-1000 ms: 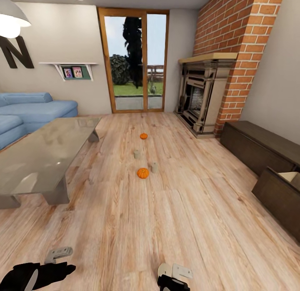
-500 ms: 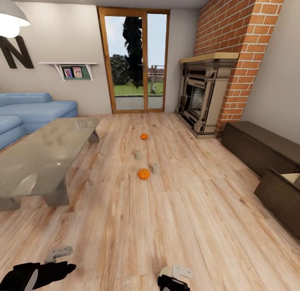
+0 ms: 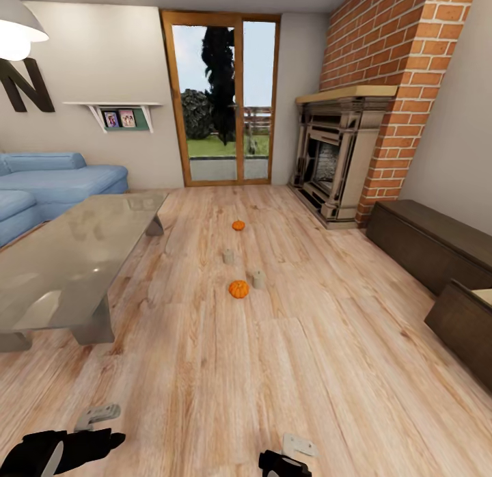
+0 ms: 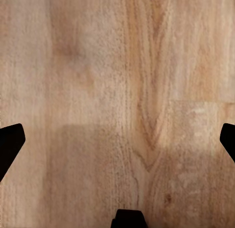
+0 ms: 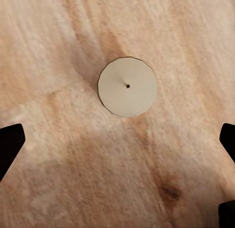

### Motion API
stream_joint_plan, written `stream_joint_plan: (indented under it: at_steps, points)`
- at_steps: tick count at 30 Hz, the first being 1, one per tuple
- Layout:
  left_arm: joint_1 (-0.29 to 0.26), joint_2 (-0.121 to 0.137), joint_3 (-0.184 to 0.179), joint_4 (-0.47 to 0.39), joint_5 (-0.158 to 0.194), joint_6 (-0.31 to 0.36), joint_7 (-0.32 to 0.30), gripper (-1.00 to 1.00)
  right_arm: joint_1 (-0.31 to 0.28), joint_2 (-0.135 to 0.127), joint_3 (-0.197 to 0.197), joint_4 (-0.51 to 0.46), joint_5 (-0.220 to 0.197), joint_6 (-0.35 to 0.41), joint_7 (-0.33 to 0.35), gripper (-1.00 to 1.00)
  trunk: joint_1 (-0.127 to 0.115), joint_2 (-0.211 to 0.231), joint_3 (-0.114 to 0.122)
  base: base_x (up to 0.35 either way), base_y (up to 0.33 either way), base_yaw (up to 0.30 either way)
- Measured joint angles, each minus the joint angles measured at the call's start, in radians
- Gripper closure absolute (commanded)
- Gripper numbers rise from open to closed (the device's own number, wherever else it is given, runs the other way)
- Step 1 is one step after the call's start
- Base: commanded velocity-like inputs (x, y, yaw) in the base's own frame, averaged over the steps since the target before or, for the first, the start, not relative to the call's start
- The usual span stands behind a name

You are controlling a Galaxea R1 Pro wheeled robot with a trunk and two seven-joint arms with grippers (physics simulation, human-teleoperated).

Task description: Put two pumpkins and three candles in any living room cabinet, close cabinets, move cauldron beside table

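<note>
Right hand [image 5: 117, 140] spread wide and empty, candle [image 5: 127, 86] upright on floor [image 5: 58, 52] just beyond fingertips [image 5: 10, 145]

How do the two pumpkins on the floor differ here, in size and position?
The near pumpkin looks larger in the head view; the far pumpkin looks smaller, though it is also further off. The near one sits beside a candle; the far one stands apart from the other candle, nearer the glass door. Both are bright orange, upright, on the wood floor.
</note>
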Motion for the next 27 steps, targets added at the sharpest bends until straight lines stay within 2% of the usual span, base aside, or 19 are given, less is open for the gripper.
stream_joint_plan:
  at_steps: [12,23,27]
  points:
    - [0.000,-0.001,-0.003,0.000,-0.001,0.000,-0.001,-1.00,0.000,0.000,0.000,0.000,0.000,0.000,0.000,-1.00,0.000,0.000,0.000,0.041,-0.076,0.000]
    - [0.000,-0.002,0.001,-0.001,0.002,0.003,-0.003,-1.00,0.000,0.000,0.000,0.000,0.001,-0.009,0.000,-1.00,0.000,0.000,0.000,0.001,-0.009,0.000]
    - [0.000,-0.002,0.001,-0.010,0.002,0.008,-0.003,-1.00,0.000,0.000,-0.001,0.000,0.001,-0.018,0.000,-1.00,0.015,-0.028,-0.012,0.000,0.000,0.000]
